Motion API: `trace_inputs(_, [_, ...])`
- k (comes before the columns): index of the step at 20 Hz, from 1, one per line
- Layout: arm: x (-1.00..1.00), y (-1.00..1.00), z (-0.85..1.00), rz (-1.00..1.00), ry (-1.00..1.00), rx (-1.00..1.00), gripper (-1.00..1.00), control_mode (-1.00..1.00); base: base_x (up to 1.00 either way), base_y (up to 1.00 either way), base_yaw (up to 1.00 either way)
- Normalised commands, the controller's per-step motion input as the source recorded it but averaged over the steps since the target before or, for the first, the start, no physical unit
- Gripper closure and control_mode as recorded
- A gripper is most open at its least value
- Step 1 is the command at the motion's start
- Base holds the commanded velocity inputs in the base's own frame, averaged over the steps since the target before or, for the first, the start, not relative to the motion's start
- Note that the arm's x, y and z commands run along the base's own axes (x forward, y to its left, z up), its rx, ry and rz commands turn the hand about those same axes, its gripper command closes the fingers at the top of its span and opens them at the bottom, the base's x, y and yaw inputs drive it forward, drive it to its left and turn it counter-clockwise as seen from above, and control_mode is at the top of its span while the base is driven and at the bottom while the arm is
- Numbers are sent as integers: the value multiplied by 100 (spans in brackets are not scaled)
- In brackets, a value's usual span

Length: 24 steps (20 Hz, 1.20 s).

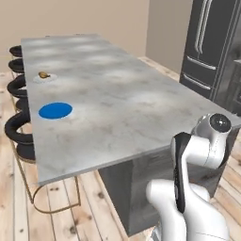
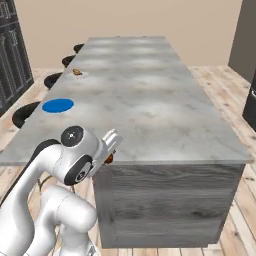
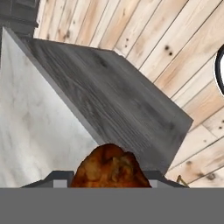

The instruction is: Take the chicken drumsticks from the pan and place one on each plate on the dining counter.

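A golden-brown chicken drumstick [image 3: 109, 166] sits between the fingertips of my gripper [image 3: 109, 180], which is shut on it. In the right base view the gripper [image 2: 111, 150] hangs at the near edge of the dining counter [image 2: 150, 100], above its top, with the drumstick [image 2: 108, 159] just showing. A second drumstick [image 1: 44, 75] lies on the white plate [image 1: 47, 78] at the counter's far left side. The blue plate [image 1: 55, 110] lies bare, nearer to me on that same side, and shows again as the blue plate [image 2: 58, 105]. The pan is out of view.
Black stools [image 1: 19, 129] line the counter's left side. A dark fridge [image 1: 212, 47] stands at the right. The counter's grey wooden base [image 2: 170, 200] is right beside the arm. Wooden floor [image 3: 175, 48] lies below the hand.
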Motion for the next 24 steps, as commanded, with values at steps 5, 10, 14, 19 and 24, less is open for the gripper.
trace_inputs(5, [0,0,0,0,0,0,100,100,0,100,0])
trace_inputs(10, [0,0,0,0,0,0,100,100,0,100,0])
trace_inputs(14, [0,0,0,0,0,0,100,100,7,100,0])
trace_inputs(19, [0,0,0,0,0,0,100,100,48,100,-13])
trace_inputs(24, [0,0,0,0,0,0,100,100,75,100,-28])
